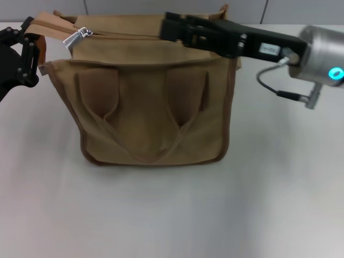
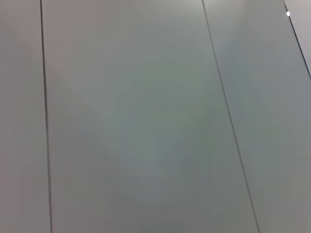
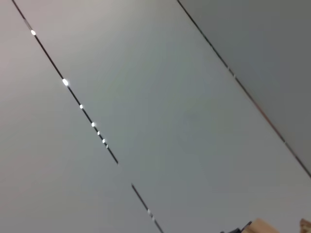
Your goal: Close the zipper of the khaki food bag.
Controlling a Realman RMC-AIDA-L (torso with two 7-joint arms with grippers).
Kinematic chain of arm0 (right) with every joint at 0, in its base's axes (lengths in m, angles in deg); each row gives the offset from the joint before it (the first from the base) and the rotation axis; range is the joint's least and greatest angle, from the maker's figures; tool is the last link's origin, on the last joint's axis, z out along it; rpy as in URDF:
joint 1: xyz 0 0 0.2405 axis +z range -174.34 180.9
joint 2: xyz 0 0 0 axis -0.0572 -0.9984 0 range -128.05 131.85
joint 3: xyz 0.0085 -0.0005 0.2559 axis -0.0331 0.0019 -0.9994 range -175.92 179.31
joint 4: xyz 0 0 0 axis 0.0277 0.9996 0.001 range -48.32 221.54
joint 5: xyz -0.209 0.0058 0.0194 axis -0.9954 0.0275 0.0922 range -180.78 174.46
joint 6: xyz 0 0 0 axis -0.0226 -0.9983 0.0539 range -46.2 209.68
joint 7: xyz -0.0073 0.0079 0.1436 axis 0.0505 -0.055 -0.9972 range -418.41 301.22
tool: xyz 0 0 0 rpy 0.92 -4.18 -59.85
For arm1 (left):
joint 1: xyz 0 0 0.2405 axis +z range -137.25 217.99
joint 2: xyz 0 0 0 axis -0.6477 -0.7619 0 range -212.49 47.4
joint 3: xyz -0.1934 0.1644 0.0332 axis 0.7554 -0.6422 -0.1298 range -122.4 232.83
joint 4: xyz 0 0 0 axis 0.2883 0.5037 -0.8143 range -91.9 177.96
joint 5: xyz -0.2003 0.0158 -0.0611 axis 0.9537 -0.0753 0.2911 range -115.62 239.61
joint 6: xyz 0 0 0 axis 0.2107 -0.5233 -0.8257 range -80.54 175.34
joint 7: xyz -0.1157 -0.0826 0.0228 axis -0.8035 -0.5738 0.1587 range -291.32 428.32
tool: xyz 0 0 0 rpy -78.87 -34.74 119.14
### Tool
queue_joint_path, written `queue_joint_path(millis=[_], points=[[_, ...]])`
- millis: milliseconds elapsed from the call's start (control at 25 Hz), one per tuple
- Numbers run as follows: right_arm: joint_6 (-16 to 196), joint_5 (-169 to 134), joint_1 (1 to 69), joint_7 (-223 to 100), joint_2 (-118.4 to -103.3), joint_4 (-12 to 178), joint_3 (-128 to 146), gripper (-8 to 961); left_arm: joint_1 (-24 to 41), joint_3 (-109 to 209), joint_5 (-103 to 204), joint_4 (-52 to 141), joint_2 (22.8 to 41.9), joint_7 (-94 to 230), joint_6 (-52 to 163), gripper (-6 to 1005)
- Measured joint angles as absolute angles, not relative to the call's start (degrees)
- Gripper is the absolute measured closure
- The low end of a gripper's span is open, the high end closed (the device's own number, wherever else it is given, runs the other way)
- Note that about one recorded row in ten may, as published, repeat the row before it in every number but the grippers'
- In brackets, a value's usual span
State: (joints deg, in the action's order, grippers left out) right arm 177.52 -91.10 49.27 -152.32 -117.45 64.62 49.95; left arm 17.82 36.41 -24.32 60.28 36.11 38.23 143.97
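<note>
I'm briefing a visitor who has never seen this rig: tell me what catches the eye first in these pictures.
The khaki food bag stands upright mid-table, handles facing the camera. The right pincer reaches in from the right along the bag's top edge, and the silver pull tab of the zipper glints near the top left corner. The left pincer sits at the bag's left end, by that corner.

Dim even light, soft shadows, perhaps slight blur, wrist views featureless
</note>
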Motion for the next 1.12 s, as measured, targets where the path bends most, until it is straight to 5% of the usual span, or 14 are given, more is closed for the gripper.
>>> queue_joint_path(millis=[440, 1120], points=[[173.75, -88.13, 51.59, -141.7, -117.79, 63.64, 51.87, 138, 17.62, 36.38, -24.3, 59.27, 36.09, 38.26, 144.44, 978], [159.24, -102.28, 63.35, -179.66, -117.3, 59.42, 61.15, 139, 17.14, 36.36, -24.32, 58.92, 36.11, 38.28, 147.82, 978]])
